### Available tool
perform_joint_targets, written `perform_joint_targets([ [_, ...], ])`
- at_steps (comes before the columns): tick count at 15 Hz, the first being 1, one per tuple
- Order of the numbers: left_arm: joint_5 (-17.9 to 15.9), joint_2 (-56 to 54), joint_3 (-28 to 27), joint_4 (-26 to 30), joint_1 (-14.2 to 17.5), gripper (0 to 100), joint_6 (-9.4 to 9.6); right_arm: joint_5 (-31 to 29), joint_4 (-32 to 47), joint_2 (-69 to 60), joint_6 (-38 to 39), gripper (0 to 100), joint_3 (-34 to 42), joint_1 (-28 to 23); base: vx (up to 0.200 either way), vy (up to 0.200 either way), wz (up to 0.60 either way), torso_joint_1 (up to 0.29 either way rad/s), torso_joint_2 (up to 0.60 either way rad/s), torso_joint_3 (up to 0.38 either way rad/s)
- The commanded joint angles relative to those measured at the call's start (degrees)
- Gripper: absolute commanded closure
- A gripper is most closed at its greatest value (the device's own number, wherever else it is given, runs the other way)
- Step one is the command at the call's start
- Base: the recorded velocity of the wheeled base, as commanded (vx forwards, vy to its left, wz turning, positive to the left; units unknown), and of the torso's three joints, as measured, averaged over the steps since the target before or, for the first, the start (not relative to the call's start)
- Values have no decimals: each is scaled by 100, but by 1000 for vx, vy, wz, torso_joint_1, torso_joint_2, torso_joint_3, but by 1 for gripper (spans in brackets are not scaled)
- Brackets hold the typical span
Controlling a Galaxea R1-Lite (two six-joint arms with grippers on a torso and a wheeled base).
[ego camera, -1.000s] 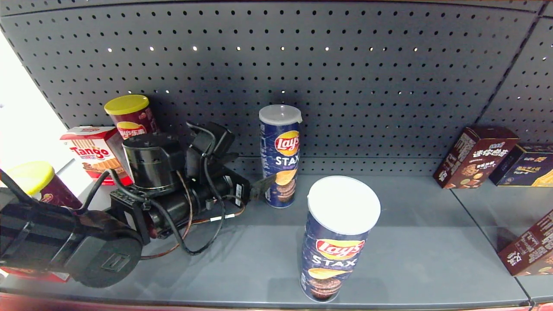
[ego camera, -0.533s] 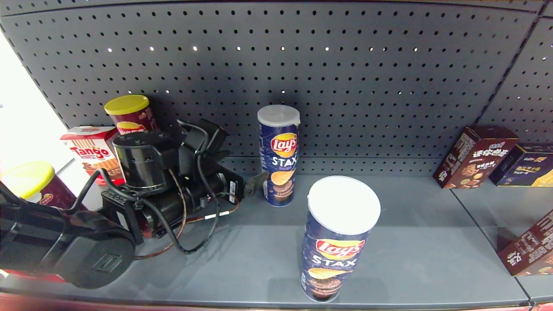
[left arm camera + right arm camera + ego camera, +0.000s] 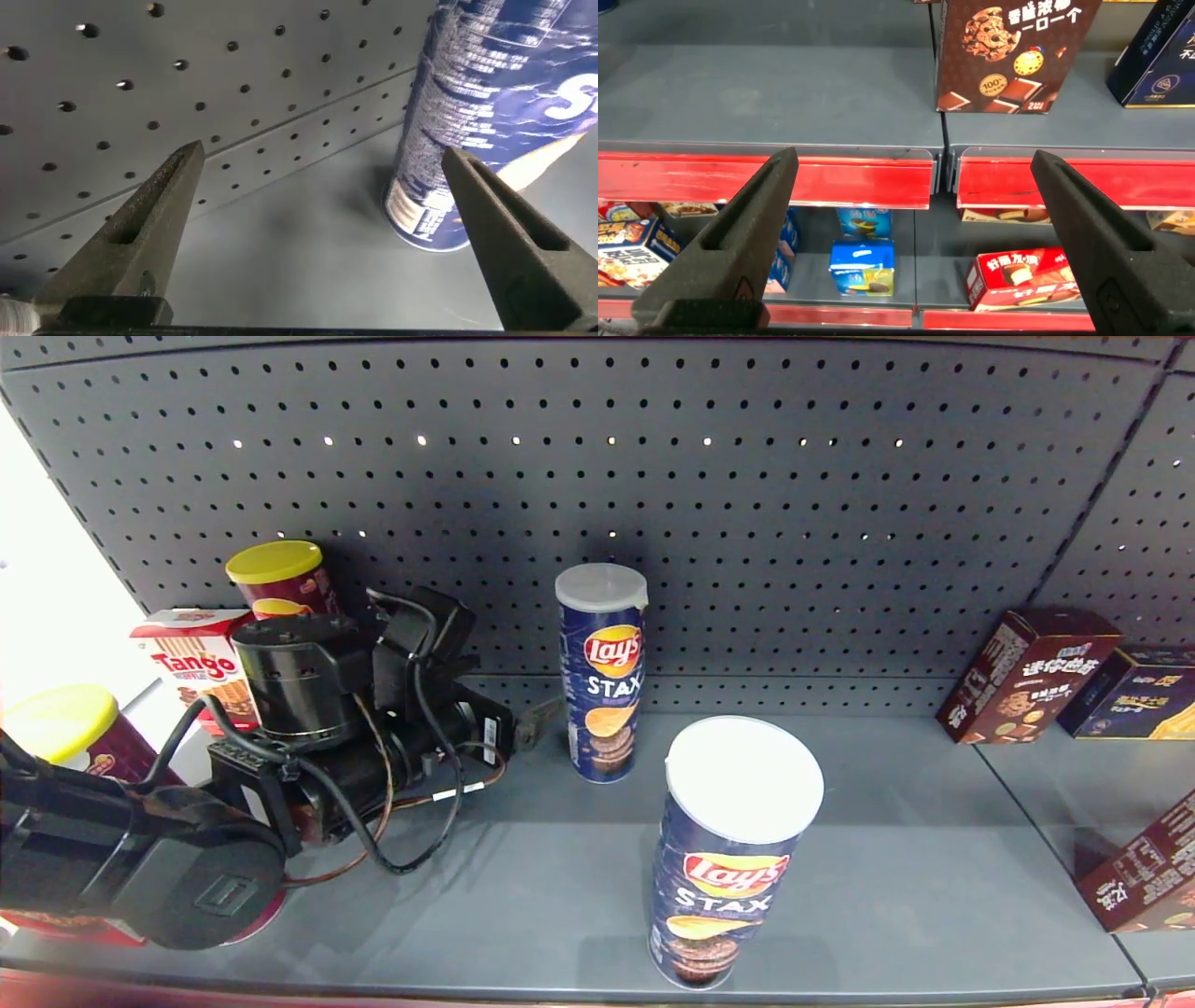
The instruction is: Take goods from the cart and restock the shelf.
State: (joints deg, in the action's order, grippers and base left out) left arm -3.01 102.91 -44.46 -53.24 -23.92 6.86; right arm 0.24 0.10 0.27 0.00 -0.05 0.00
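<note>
Over the shelf [image 3: 887, 859], the left gripper [image 3: 540, 717] is gaping wide and gripping nothing; the rear chip can [image 3: 602, 681] is standing upright just beyond one fingertip [image 3: 495, 219] (contact unclear).

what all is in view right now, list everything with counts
rear chip can: 1, blue, upright at the back
front chip can: 1, blue, upright near the front edge
yellow-lidded cans: 2, red, far left
wafer box: 1, red and white, far left
brown boxes: 2, brown, right side
dark blue boxes: 2, far right, one at the back, one near the front edge
lower-shelf packs: several, blue or red, on the level below
shelf: 1, grey, pegboard back
left gripper: 1, black, open, beside the rear chip can
right gripper: 1, black, open, facing the lower-shelf packs
</note>
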Motion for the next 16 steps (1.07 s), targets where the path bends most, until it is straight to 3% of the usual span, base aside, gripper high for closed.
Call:
perform_joint_targets([
  [1,-7,1,-10,-3,28,0,-1,2,-1,8,0,0,5,0,0,0,0,0,0,0],
  [6,-77,-34,148,-3,-16,0,8,2,-1,8,0,0,5,0,0,0,0,0,0,0],
  [8,-481,-228,333,-29,-25,0,8,2,-1,8,0,0,5,0,0,0,0,0,0,0],
  [9,-507,-228,341,-29,-16,0,17,2,-1,8,0,0,5,0,0,0,0,0,0,0],
  [16,-253,150,-195,-20,-16,0,17,2,-1,8,0,0,5,0,0,0,0,0,0,0],
])
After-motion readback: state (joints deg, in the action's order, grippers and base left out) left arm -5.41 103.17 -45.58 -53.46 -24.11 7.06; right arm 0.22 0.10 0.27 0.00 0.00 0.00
